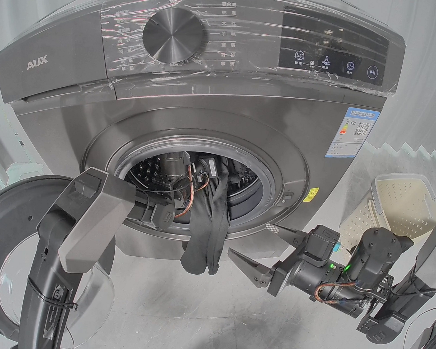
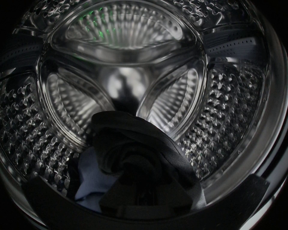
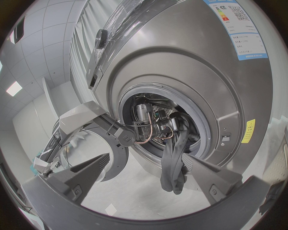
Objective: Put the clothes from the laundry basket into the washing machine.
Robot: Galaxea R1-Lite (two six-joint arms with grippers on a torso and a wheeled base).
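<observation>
A dark garment [image 1: 206,229] is draped over the lower lip of the washing machine [image 1: 182,109] opening. Part of it lies inside the drum and a long fold hangs down outside the front. The left arm [image 1: 93,211] is reached into the drum mouth. The left tool [image 1: 211,170] is clenched on the top of the garment. The right tool [image 1: 249,239] is held spread wide and empty, near the hanging fold and below the opening.

The garment is judged to be light, limp and thin, and it will sag and trail from wherever it is gripped. It is not fragile, but it could snag on the door seal or slide back out over the lip. A hold is best taken on the bunched lower end of the hanging fold, where the cloth is doubled, so that it can be lifted over the lip and pushed inward.

The following are counted:
- **Garments:** one dark garment and one pale blue garment [image 2: 90,179], the latter lying at the drum's bottom, touching the dark cloth.
- **Washing machine:** one, with its door [image 1: 17,222] swung open.
- **Laundry basket:** one laundry basket [image 1: 402,203], well apart to the right, with no clothes seen in the part that shows.
- **Tools:** two.
</observation>
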